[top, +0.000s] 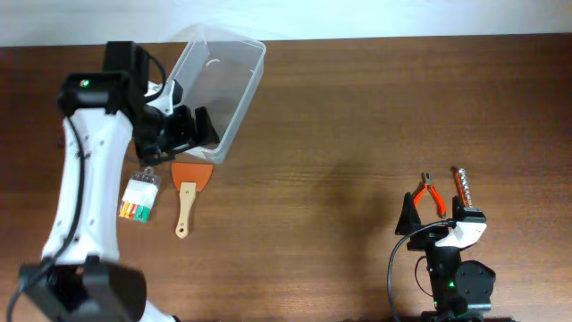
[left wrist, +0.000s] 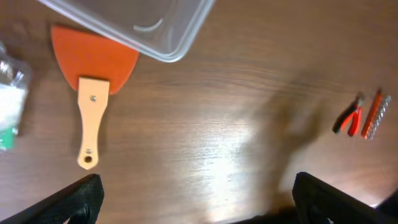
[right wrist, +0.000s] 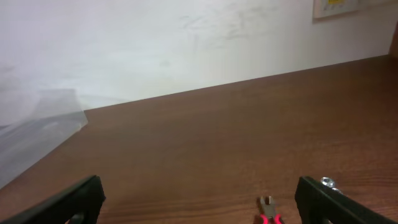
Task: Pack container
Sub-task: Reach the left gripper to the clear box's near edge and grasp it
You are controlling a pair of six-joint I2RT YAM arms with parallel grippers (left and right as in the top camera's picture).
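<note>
Two pincers stand with fingers wide apart, neither holding anything. The left pincer (top: 192,136) hovers at the near end of the container (top: 223,80), which sits just beyond its fingers, probably so it is in easy reach for loading; whether they touch cannot be told. An orange scraper (top: 188,188) lies just beside that pincer, and pliers (top: 431,195) lie just ahead of the right pincer (top: 435,219). The container is clear, colourless plastic, rectangular, round-cornered and rimmed, and appears empty.
</note>
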